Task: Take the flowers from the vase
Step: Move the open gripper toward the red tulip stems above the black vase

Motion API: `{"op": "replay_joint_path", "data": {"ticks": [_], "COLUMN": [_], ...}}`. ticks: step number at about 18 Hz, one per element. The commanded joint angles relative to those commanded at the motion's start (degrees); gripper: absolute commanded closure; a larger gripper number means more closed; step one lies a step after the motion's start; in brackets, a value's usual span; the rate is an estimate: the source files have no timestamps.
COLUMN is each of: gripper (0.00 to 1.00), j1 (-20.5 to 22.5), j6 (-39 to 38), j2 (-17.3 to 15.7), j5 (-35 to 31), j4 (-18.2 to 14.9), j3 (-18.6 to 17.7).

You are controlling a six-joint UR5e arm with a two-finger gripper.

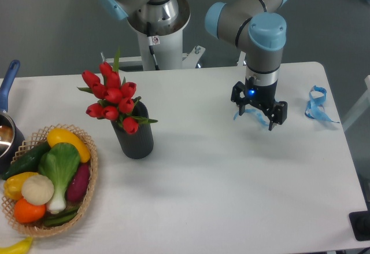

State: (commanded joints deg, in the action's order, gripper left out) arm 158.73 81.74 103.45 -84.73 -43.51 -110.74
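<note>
Hovering over the table (219, 173) with gripper (260, 117) spread wide, gripping nothing, well apart from flowers (113, 96) standing in vase (136, 138).

The vase (135, 138) looks matt black; the basket (87, 193) is woven wicker; the table (219, 184) is smooth white.

White counter against a plain grey backdrop.
The counter (231, 179) has rounded corners and is evenly lit, with soft shadows; grey floor lies beyond its right edge.
</note>
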Motion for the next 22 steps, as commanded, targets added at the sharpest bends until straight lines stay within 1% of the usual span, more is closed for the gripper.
{"op": "replay_joint_path", "data": {"ticks": [4, 5, 7, 9, 12, 14, 15, 16, 19, 21, 22], "gripper": [0.00, 0.00, 0.00, 0.00, 0.00, 0.00, 0.00, 0.00, 0.00, 0.00, 0.00], "j1": [-0.09, -0.17, 0.09, 0.61, 2.37, 2.99, 3.08, 3.08, 3.25, 3.25, 3.16], "j6": [0.00, -0.09, -0.61, -1.05, -1.41, -1.49, -1.93, -2.02, -2.11, -2.11, -1.67], "j2": [-0.09, -0.17, -0.79, -2.28, -6.40, -8.78, -9.66, -10.28, -10.63, -10.63, -10.72], "j5": [0.44, 1.66, 7.53, 14.21, 23.08, 29.68, 32.58, 35.83, 46.55, 50.70, 51.76], "j4": [0.26, 0.26, 0.35, 0.35, 1.23, 1.06, 1.14, 1.40, 1.49, 1.49, 1.58], "j3": [0.00, -0.09, -1.14, -3.24, -7.20, -8.43, -9.74, -11.06, -11.69, -12.13, -12.82]}}
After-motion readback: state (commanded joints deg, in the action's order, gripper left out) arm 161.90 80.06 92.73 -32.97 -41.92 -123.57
